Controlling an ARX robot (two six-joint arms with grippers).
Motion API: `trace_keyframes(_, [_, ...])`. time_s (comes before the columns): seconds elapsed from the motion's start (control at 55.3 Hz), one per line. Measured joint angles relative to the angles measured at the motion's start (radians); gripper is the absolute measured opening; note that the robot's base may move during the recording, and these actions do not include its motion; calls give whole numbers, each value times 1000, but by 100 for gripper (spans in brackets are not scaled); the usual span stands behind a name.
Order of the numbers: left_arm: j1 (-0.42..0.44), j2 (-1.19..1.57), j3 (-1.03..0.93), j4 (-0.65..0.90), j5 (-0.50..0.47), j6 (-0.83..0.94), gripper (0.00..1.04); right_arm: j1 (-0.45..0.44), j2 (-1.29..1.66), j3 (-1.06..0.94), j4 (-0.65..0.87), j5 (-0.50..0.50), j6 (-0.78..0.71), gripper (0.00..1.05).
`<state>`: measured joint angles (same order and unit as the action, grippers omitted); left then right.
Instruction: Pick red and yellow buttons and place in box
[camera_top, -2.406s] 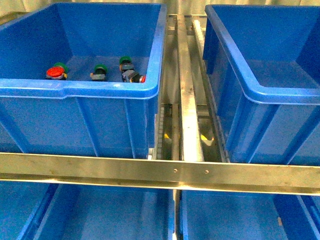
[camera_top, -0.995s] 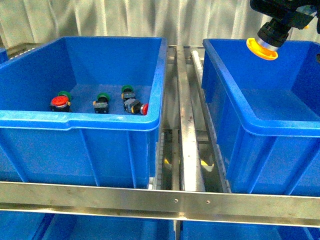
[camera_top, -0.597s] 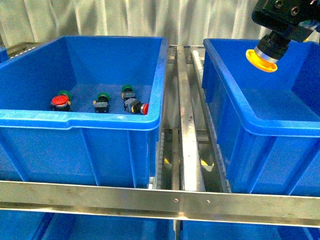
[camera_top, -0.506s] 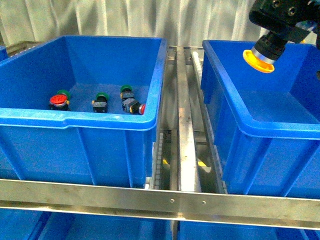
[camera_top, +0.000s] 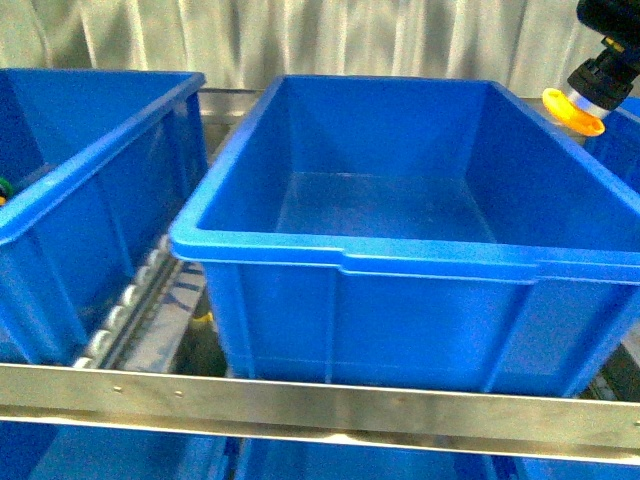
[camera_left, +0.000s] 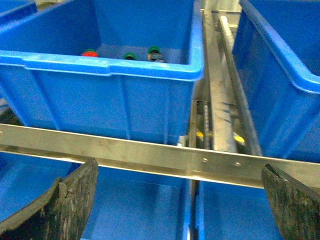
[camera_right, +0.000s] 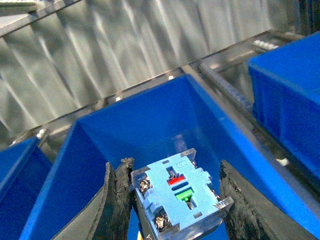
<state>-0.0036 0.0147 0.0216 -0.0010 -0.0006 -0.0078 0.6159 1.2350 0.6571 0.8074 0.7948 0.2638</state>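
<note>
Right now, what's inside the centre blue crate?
Bare floor shows in the crate; no buttons. Its near wall hides the front strip. The right end effector holds the yellow button near its far right corner.

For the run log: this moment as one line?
right pincer: shut on yellow button | above blue crate | left pincer: open, empty

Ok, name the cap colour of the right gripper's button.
Yellow; the button cap shows best in the front view.
</note>
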Motion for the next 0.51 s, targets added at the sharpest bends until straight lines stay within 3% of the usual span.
trace_keyframes(0.398, [0,0,0,1,4,0,97,-59,-25,-47,39,14,13,41])
trace_keyframes(0.506, [2,0,0,1,3,1,97,-109,-14,-38,17,8,-4,41])
